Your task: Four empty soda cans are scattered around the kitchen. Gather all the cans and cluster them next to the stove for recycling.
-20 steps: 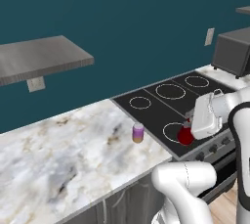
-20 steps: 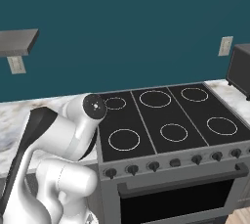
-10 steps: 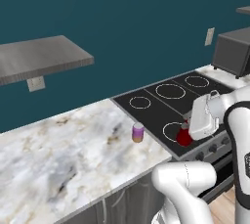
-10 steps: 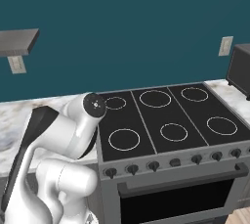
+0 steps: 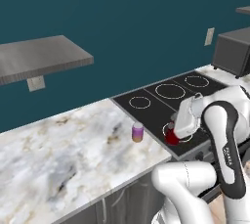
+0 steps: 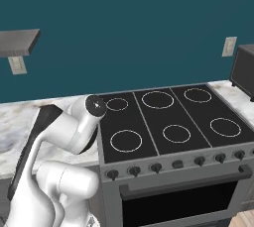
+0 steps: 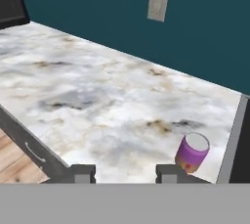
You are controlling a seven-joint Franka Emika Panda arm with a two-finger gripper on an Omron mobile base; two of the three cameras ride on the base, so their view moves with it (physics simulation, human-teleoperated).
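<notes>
A purple-magenta soda can point(image 5: 137, 132) with a silver top stands upright on the marble counter point(image 5: 73, 145), just left of the stove point(image 5: 161, 93). A red soda can point(image 5: 172, 138) hangs low over the stove's front-left burner. My gripper point(image 5: 172, 134) is shut on it, a short way right of the purple can. In the hand view the purple can point(image 7: 192, 153) stands near the stove's dark edge point(image 7: 239, 135), beyond my gripper point(image 7: 125, 174), whose two fingertips point(image 7: 83, 172) stand apart. The red can is hidden there.
A dark boxy appliance point(image 5: 234, 52) sits on the counter right of the stove point(image 6: 163, 122). A grey shelf point(image 5: 39, 59) juts from the wall at left. Wall outlets point(image 5: 210, 36) point(image 7: 158, 0) are on the teal wall. Marble counter point(image 7: 88, 91) stretches left of the purple can.
My hand has moved left across the stove's front with the red can in it, closer to the purple can. The purple can has not moved.
</notes>
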